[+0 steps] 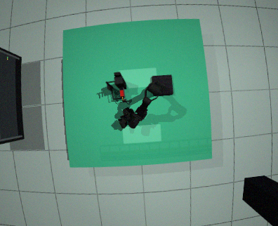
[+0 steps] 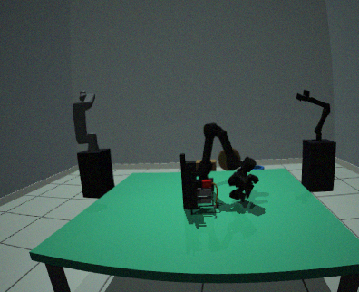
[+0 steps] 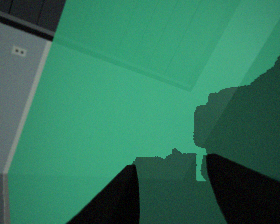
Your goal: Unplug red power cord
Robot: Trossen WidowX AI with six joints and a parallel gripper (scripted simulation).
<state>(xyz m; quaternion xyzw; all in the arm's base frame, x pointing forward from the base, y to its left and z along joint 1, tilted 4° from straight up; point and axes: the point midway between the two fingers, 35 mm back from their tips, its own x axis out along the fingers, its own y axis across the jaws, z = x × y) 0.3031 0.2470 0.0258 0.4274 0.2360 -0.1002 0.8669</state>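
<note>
Presently see pincer (image 1: 121, 123) (image 2: 242, 196) (image 3: 171, 168) partly apart, dark tapered fingers gripping nothing, over smooth green tabletop (image 1: 90, 140) (image 2: 144, 245) (image 3: 102, 100). Note boxy red plug (image 1: 122, 93) (image 2: 206, 183) just beside dark, slab-like upright (image 2: 189, 190), away from pincer; see thin orange cord (image 2: 217, 194) curving downward.

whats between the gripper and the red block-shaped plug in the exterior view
Between the black two-fingered gripper and the red block-shaped plug, the exterior view shows a thin orange cord arching down.

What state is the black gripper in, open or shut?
Partly open: the wrist view shows green tabletop between the two separated tips of the gripper.
</note>
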